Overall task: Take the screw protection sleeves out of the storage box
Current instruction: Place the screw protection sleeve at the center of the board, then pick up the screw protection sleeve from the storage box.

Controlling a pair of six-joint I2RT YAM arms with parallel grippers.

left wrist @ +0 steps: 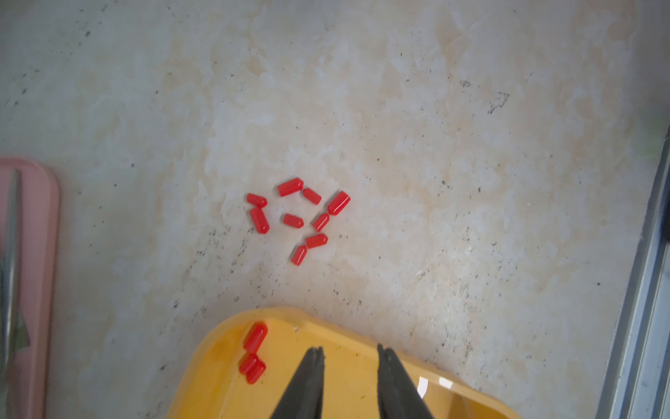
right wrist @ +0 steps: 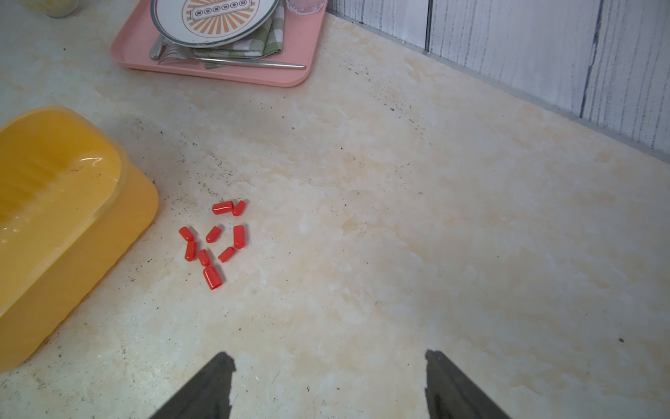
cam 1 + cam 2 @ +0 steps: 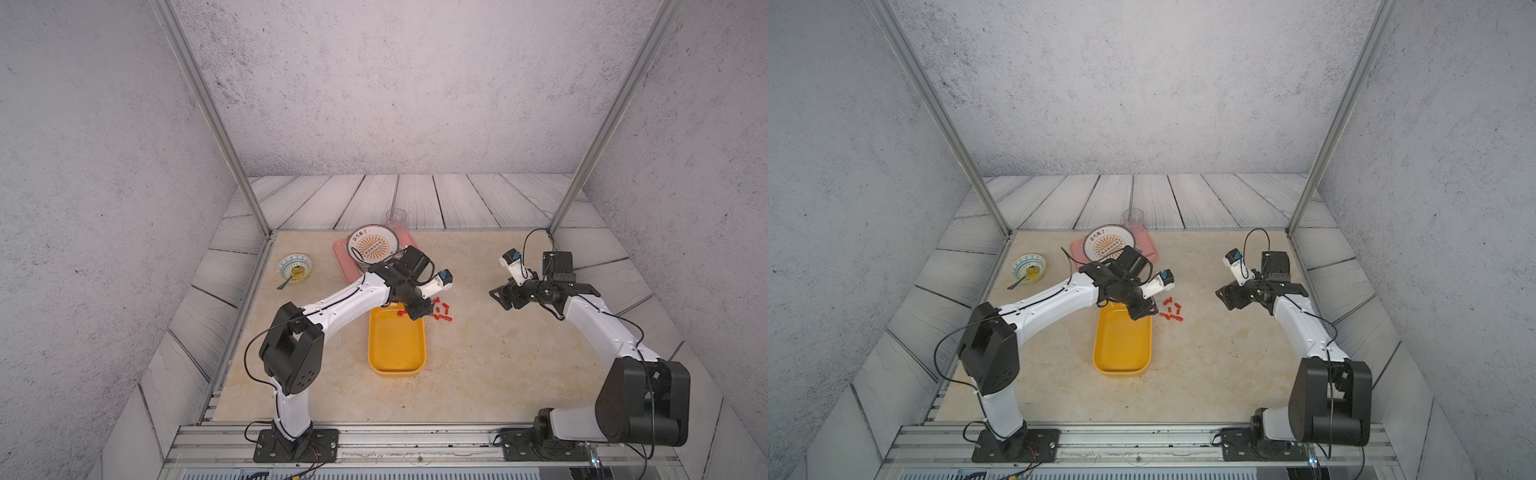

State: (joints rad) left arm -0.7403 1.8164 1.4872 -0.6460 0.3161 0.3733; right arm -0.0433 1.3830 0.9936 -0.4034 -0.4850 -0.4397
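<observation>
Hanging slightly parted and empty over a rounded corner of the glossy storage box [image 1: 275, 313], the left gripper [image 1: 350, 350] faces stubby red sleeves [image 1: 293, 220] on the mottled desk [image 1: 435, 145]; the right gripper [image 2: 330, 357] is spread wide.

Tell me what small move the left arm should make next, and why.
Probably slide the left gripper sideways onto the red sleeves lying against the storage box wall, then close on one. Its jaws stand open and empty over the box, and those few are the only ones seen inside; the other sleeves already lie on the table.
</observation>
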